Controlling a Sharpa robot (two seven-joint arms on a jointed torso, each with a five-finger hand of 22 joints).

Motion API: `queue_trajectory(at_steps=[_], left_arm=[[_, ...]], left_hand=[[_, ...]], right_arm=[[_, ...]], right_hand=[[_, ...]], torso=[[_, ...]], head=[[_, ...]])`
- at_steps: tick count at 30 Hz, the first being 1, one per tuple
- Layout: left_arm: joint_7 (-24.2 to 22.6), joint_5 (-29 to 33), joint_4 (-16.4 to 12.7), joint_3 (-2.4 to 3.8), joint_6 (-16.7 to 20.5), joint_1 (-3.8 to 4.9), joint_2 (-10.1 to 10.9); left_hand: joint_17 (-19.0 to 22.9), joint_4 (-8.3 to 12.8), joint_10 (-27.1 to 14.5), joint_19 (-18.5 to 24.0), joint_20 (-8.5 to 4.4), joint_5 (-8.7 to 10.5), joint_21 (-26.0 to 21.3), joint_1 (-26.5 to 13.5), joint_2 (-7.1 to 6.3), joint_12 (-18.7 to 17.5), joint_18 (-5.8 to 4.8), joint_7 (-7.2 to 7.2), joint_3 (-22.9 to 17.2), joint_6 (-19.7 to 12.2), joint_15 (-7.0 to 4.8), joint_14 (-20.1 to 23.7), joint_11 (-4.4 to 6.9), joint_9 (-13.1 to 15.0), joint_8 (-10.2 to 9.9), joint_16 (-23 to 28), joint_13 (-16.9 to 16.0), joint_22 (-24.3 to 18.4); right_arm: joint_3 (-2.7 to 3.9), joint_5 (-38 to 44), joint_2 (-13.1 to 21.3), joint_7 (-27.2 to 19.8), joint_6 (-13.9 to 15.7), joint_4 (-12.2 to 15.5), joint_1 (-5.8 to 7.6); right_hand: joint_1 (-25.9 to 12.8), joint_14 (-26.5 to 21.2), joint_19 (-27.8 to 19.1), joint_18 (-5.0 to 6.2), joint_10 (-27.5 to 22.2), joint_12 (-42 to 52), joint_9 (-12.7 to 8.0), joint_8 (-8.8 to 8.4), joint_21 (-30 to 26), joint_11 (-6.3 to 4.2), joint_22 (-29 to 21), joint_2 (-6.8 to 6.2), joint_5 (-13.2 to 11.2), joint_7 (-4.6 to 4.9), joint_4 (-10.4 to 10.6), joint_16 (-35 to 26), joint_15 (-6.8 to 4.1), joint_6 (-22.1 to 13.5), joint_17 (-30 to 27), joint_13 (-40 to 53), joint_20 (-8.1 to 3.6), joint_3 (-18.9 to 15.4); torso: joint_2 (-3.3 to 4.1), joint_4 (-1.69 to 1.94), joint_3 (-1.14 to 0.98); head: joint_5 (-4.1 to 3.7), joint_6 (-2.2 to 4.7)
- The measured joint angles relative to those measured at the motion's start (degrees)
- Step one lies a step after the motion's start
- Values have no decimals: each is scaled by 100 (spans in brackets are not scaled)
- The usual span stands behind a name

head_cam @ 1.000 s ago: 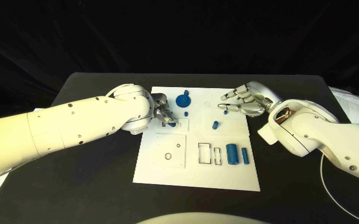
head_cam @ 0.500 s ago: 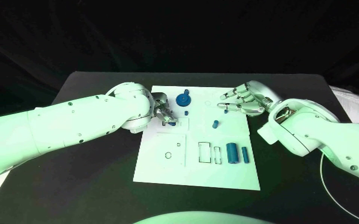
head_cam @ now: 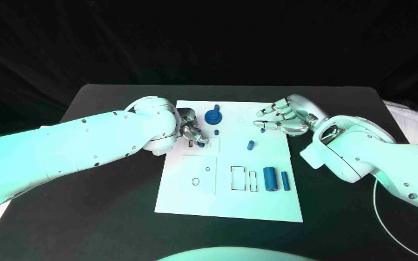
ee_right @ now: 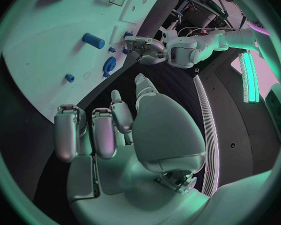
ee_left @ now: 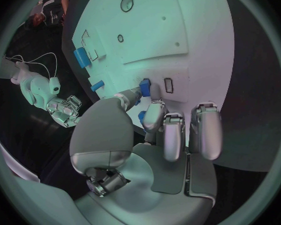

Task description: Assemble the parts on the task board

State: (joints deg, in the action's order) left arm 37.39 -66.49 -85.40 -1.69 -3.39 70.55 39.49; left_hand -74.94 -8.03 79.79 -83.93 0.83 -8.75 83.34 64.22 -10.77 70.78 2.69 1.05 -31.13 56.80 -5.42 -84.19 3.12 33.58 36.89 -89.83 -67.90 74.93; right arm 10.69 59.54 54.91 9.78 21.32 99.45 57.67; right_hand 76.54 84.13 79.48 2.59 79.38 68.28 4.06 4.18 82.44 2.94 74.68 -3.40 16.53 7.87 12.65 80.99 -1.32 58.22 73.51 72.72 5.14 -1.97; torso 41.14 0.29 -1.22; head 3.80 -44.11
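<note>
Since a second ago my left hand (head_cam: 193, 133) has barely shifted, staying low over the board (head_cam: 228, 203) by its left edge, and the right hand (head_cam: 280, 118) has kept its place above the board's far right corner. From the head, a small blue part (head_cam: 200, 144) sits at my left fingertips, close to a little rectangular slot; a blue gear (head_cam: 213, 118) stands further back, a short peg (head_cam: 250, 146) lies mid-board, and two blue bars (head_cam: 277, 179) lie near the right edge beside empty cut-outs. At the left wrist, I hold a blue part (ee_left: 145, 87) pinched between thumb and a finger just over the board (ee_left: 197, 30), beside a small slot (ee_left: 168, 85); the other fingers (ee_left: 205, 130) are loosely curled. It looks like hard, smooth moulded plastic, so I judge it light, stiff and a bit slippery, best held by its flat sides so one end stays free to enter the slot. At the right wrist, my right hand (ee_right: 115, 135) holds nothing, its fingers a little apart and half bent, above the matt white board (ee_right: 47, 45). The peg (ee_right: 93, 40) there is a plain round cylinder; it may roll if nudged, though it is small here.
</note>
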Motion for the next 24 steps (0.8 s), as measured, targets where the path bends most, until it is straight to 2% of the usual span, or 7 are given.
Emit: queue_trajectory(at_steps=[2,6,11,18,21,24], left_arm=[[1,1,7,-6,1,-5,-14],[5,5,18,-14,-1,-12,-32],[12,7,46,-17,-8,-16,-58],[15,13,108,-20,-21,-19,-93],[15,18,134,-20,-28,-21,-102],[14,25,156,-20,-34,-21,-109]], left_hand=[[0,-53,28,0,0,-1,8,-38,-1,12,0,-57,170,74,-21,21,-13,-20,-12,0,-30,0],[0,-89,47,0,0,-2,8,-60,22,12,0,-47,389,104,-21,21,6,-60,-40,0,-45,0],[1,-119,47,0,0,-2,31,-61,22,44,0,-54,481,112,-21,21,6,-72,-68,0,-63,0],[1,-265,88,0,0,-2,31,-154,117,78,0,-46,758,187,-21,21,6,-125,-85,0,-112,-1],[2,-333,88,0,0,-3,54,-175,138,78,0,-58,901,198,-21,21,6,-131,-112,0,-126,-1],[2,-406,108,0,0,-3,54,-211,173,98,0,-47,1037,227,-21,21,-14,-137,-112,0,-149,-1]], right_arm=[[0,-1,25,-1,0,8,0],[0,-3,43,-1,1,15,1],[0,-5,52,-5,1,29,2],[0,-8,61,-14,3,37,2],[0,-9,62,-19,4,40,2],[0,-10,63,-21,4,41,2]], right_hand=[[0,0,0,0,0,0,0,0,-21,0,-11,0,0,0,0,0,0,0,0,0,0,0],[0,0,0,-1,0,0,0,0,-21,0,-12,0,0,0,0,0,0,0,0,0,0,0],[0,0,0,0,0,0,0,0,-21,0,-12,0,0,0,0,0,0,0,0,0,0,0],[-23,0,-20,0,-21,-23,0,0,-21,-21,-34,23,0,0,16,0,0,0,-24,-16,-20,-16],[-23,0,-43,89,-41,-53,0,0,-55,-1,-62,23,0,0,16,-32,0,0,-51,-47,2,-16],[-23,0,-42,90,-41,-55,0,0,-55,-1,-80,23,0,0,26,-32,0,0,-69,-52,2,-26]], torso=[[0,1,0],[1,1,0],[1,-4,-1],[1,-5,-1],[1,-7,0],[0,-7,3]], head=[[0,2],[-4,5],[7,6],[11,4],[12,11],[12,18]])
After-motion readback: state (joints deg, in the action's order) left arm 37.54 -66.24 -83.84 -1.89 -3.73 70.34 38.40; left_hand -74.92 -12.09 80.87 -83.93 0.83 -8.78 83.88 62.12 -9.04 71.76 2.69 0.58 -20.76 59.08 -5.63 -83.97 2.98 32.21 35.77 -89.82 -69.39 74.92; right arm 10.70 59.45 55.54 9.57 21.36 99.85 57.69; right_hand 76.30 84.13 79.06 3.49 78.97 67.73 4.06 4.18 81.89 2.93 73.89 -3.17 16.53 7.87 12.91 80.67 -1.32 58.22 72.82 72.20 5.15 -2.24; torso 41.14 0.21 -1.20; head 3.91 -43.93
